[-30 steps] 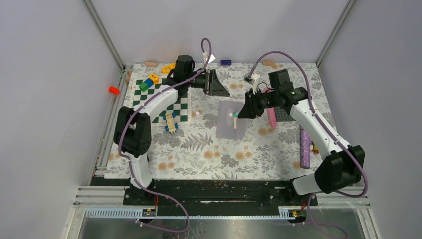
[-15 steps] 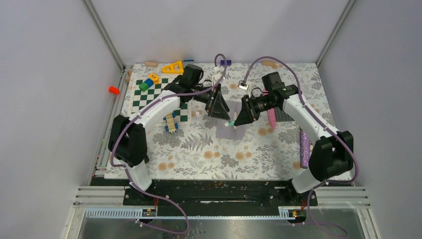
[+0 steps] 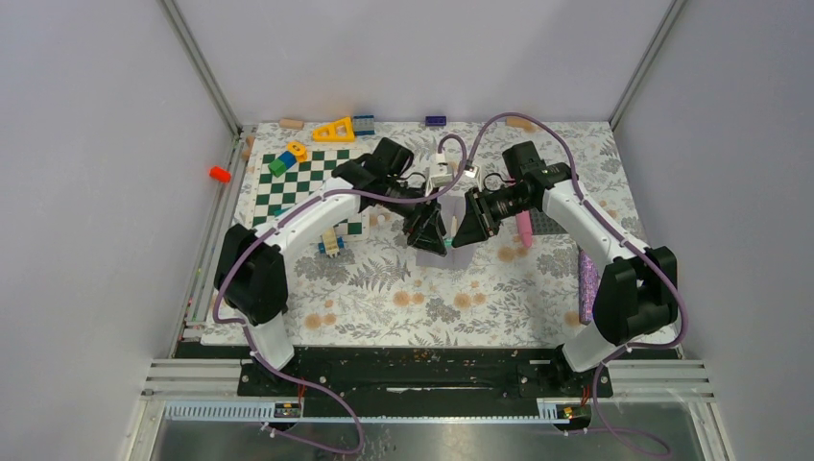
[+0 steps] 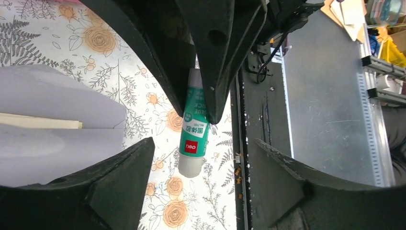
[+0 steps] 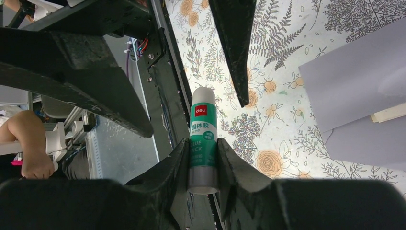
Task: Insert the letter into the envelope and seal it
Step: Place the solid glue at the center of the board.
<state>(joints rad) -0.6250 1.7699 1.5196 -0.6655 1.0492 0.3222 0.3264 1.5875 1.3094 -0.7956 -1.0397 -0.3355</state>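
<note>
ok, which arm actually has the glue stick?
The right gripper: its fingers are clamped on the glue stick. The left gripper is wide open, not touching it.

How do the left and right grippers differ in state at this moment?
The right gripper is shut on the glue stick; the left gripper is open and holds nothing. The right clamps the stick's base end, while the left's fingers flank its white cap without touching. Both are black and face each other near the envelope.
</note>
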